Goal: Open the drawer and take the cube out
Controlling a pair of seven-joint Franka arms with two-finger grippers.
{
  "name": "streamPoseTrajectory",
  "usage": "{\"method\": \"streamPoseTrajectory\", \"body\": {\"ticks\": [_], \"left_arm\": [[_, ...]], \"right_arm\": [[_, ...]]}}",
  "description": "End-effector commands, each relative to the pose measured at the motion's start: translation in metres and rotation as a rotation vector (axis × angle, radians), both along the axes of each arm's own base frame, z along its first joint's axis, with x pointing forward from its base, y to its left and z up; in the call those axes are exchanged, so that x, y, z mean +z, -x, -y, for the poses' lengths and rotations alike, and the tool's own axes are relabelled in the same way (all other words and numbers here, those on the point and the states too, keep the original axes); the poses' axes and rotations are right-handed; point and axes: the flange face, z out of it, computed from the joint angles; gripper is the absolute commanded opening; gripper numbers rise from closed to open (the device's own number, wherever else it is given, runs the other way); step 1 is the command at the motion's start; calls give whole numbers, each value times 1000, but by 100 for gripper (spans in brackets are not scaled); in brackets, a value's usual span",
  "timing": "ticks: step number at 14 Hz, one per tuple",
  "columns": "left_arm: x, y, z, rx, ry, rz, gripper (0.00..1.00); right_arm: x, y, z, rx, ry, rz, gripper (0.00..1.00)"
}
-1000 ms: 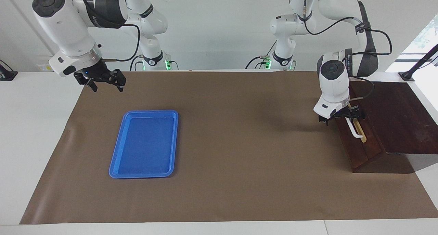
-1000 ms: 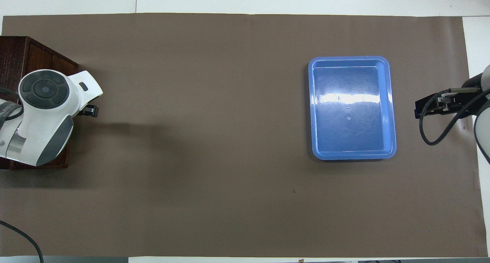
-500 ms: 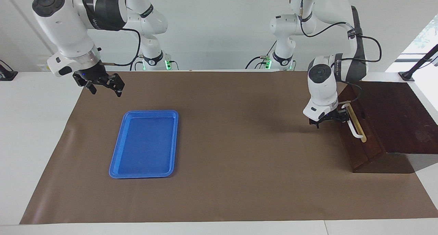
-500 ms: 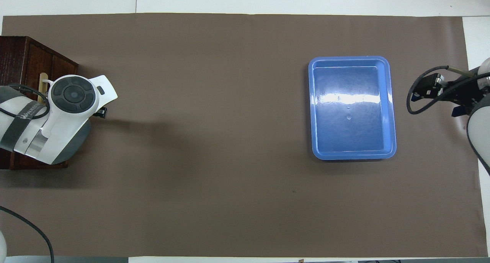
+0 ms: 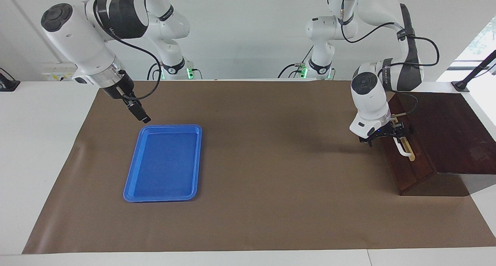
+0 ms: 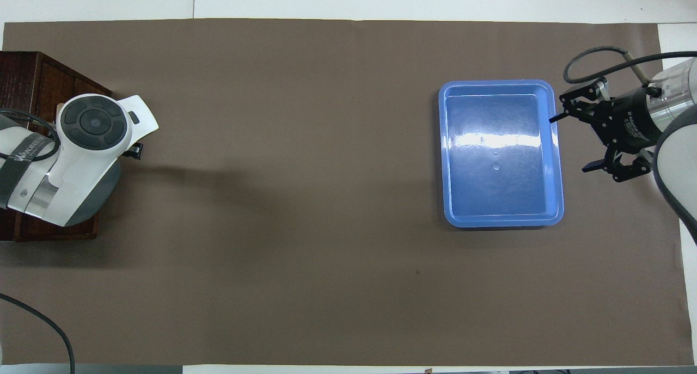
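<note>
The drawer (image 5: 409, 169) is shut in its dark wooden box (image 5: 453, 130) at the left arm's end of the table. Its front faces the middle of the table. A white bar handle (image 5: 403, 150) runs along the front on a pale strip. My left gripper (image 5: 385, 135) is open, low in front of the drawer, at the handle's end nearer the robots. Whether a finger touches the bar I cannot tell. In the overhead view the left wrist covers most of the drawer front (image 6: 52, 83). My right gripper (image 6: 569, 144) hangs open beside the blue tray. The cube is hidden.
A blue tray (image 5: 162, 163) with nothing in it lies on the brown mat (image 5: 271, 188) toward the right arm's end. The right gripper (image 5: 139, 115) is over the mat by the tray's right edge. White table borders the mat.
The left gripper drew away from the drawer front, then came back to the handle's end. The right gripper turned its wrist and moved in toward the tray's right edge. The drawer stayed shut.
</note>
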Motion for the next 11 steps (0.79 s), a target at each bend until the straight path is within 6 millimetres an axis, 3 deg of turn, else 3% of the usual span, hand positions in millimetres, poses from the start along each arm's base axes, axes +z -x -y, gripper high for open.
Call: {"method": "streamPoseTrajectory", "body": {"ticks": [1,3,4,6,8,11], "left_arm": [[-7,-4,-13,-3,-5,13,100],[-15,-1,-18,-9,9,14,100],[-17,-2,-24,-2,15,19,100],[-26,0,-19,-17,25,16,100],[-32,0,-6,-35,27,7,100],[-31,1,34,-56,37,-1,100]], "right_arm": [[-4,-18,-21,-137,-75,-38,100],[-14,-24,-32,-281,-161,-101,100],[-22,-28,-55,-332,-177,-138,100],[-24,-37,-67,-379,-195,-152,100],[-31,-42,-83,-449,-230,-177,100],[-41,-39,-121,-432,-223,-181,100]]}}
